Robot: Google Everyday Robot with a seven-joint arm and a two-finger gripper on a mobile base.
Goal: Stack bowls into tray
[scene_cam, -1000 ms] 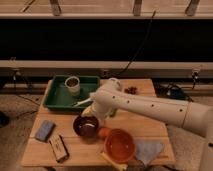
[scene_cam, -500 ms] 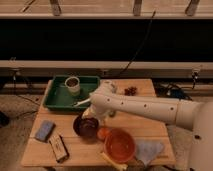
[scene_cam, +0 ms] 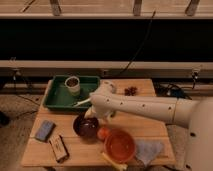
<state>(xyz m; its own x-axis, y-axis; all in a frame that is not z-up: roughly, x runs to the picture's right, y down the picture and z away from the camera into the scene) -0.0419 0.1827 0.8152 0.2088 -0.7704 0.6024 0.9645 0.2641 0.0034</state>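
The robot's white arm (scene_cam: 145, 107) is reaching in from the right across a wooden table (scene_cam: 150, 127), its gripper (scene_cam: 93, 113) hanging at the far right rim of the dark maroon-brown bowl (scene_cam: 86, 126); whether the jaws are released or clenched is not showing, nor whether they are touching the rim. The maroon bowl, round and glossy inside, is sitting upright on the table directly under and on the near side of the jaws. The bright orange bowl (scene_cam: 120, 145), similar in size, is standing nearer the camera and to the right of the jaws, apart from the maroon one, with a small orange object (scene_cam: 103, 132) lying between the two. The dark green rectangular tray (scene_cam: 56, 99), with its raised sloping sides, is resting beyond and to the left of the jaws, holding a small white cup (scene_cam: 73, 85) at its back. To the far left of the jaws a blue sponge (scene_cam: 44, 130) and a light beige oblong object (scene_cam: 59, 148) with dark markings are lying on the wood; a grey-blue cloth (scene_cam: 149, 150) is lying past the orange bowl to the right, and a reddish-brown clump (scene_cam: 131, 91) is sitting beyond the arm.
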